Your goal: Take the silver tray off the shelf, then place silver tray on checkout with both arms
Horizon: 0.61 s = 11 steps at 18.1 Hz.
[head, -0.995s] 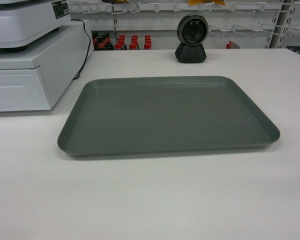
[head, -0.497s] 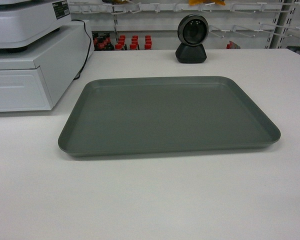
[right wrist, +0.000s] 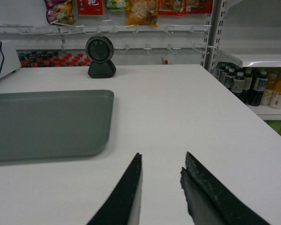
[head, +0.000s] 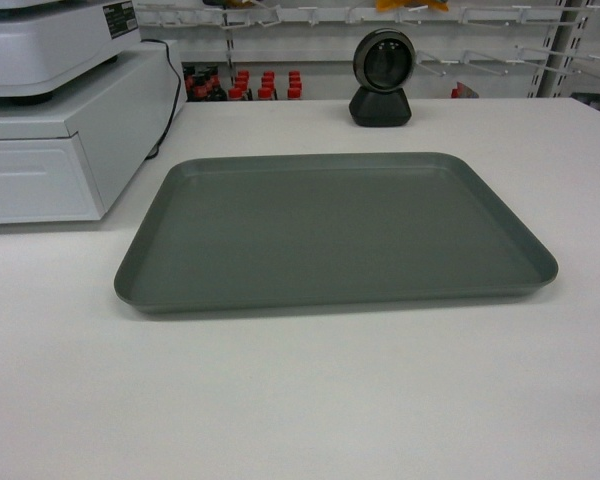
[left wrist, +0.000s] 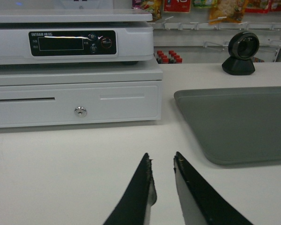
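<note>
- The silver tray, a large flat rectangular piece in dull grey-green with rounded corners and a low raised rim, lies flat on the checkout, a wide white flat table top. Nothing lies in it, and neither gripper touches it.
- The left gripper, two slim black fingers seen from its wrist camera, hovers above the white top just left of the tray's near left corner; its jaws stand slightly apart with nothing between them.
- The right gripper, likewise black and slim, sits over bare table just off the tray's near right corner; its jaws are parted a little wider and hold nothing.
- Neither arm shows in the head view.
- Left of the tray stands a white cash register with a dark display panel above a drawer with a round lock.
- Behind the tray, at the far edge of the table, is a black round-headed scanner on a stand.
- Beyond it, red-capped bottles fill a store shelf; dark and yellow bottles stand on shelving to the right.
</note>
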Available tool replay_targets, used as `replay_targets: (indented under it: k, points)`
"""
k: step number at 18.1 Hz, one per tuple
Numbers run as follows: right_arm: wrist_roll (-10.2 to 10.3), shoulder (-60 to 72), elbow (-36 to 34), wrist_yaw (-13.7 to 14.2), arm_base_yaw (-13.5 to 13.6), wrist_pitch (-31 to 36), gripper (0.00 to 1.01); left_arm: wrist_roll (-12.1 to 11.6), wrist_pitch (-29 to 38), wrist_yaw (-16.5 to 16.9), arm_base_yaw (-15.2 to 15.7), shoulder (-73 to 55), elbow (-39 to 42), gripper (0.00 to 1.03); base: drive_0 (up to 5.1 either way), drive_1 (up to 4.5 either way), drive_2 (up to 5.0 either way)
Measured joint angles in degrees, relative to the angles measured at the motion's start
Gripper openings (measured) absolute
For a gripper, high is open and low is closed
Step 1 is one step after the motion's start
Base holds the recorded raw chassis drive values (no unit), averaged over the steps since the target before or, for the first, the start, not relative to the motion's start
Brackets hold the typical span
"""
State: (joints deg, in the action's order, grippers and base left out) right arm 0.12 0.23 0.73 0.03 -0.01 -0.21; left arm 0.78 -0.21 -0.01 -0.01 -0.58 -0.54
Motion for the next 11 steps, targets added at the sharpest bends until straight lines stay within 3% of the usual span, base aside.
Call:
replay_targets:
  k: [7, 8, 11]
  points:
    - [0.0, 0.0, 0.0, 0.0, 0.0, 0.0, 1.00, 0.0, 0.0, 0.0, 0.0, 0.0, 0.0, 0.94, 0.0, 0.00, 0.0]
    - [0.0, 0.0, 0.0, 0.0, 0.0, 0.0, 0.97, -0.1, 0.0, 0.0, 0.0, 0.0, 0.0, 1.00, 0.0, 0.00, 0.0]
    - [0.0, 0.0, 0.0, 0.0, 0.0, 0.0, 0.98, -0.1, 0.0, 0.0, 0.0, 0.0, 0.0, 0.98, 0.0, 0.00, 0.0]
